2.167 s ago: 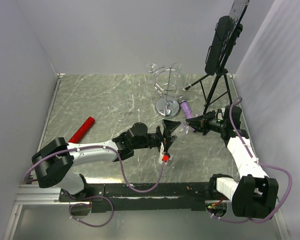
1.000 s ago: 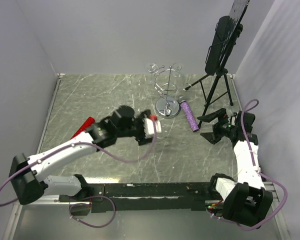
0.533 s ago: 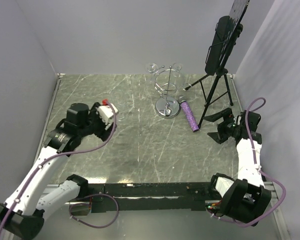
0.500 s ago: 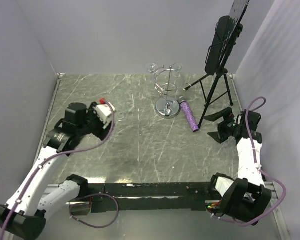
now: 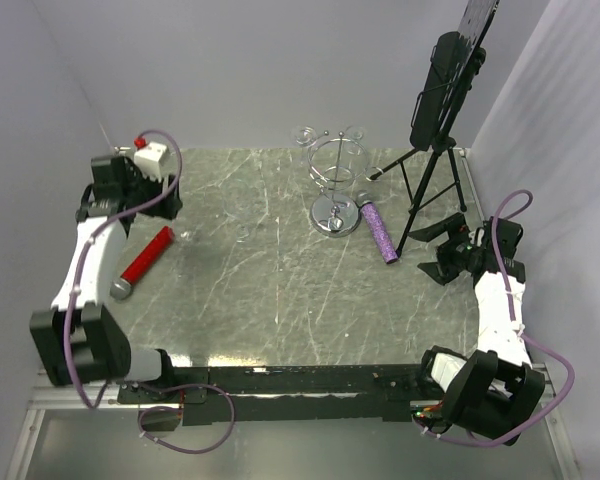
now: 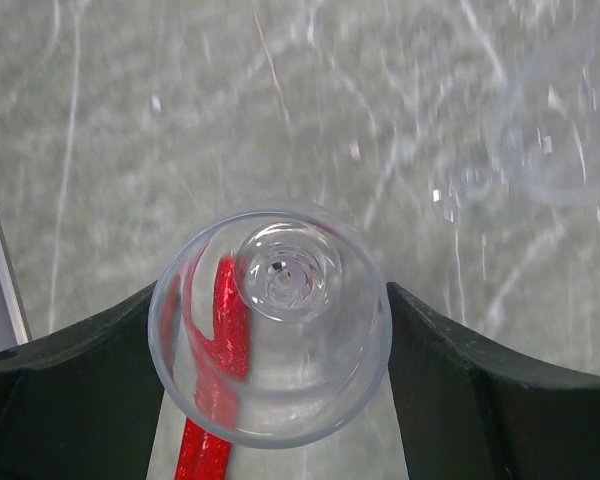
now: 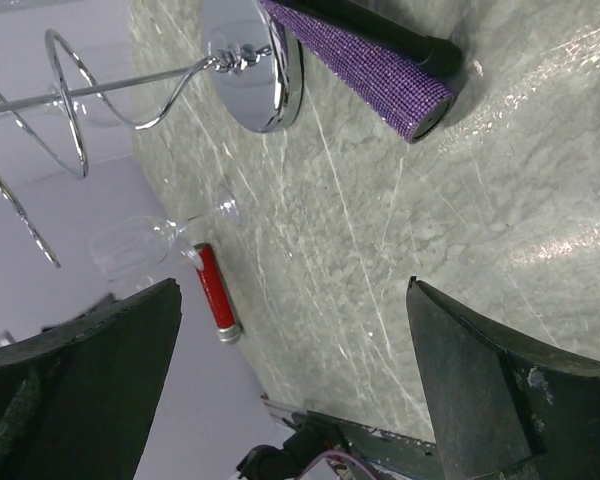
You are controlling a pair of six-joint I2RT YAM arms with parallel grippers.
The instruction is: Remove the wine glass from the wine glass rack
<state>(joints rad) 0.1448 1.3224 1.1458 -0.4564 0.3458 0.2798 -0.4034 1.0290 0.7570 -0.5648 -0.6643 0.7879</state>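
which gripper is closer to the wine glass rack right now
Right. The right gripper hangs open near the tripod, just right of the wine glass rack; the left gripper is across the table at its left edge, gripping the wine glass.

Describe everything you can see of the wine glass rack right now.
The wine glass rack is a small stand of shiny chrome wire: a round, mirror-like disc base, a thin central post and a ring of wire loops on top. It stands upright on the grey marbled table near the far edge, beside the black tripod. A purple glittery cylinder lies close by its base; whether they touch cannot be told. Faint clear glass shapes show at its upper loops.
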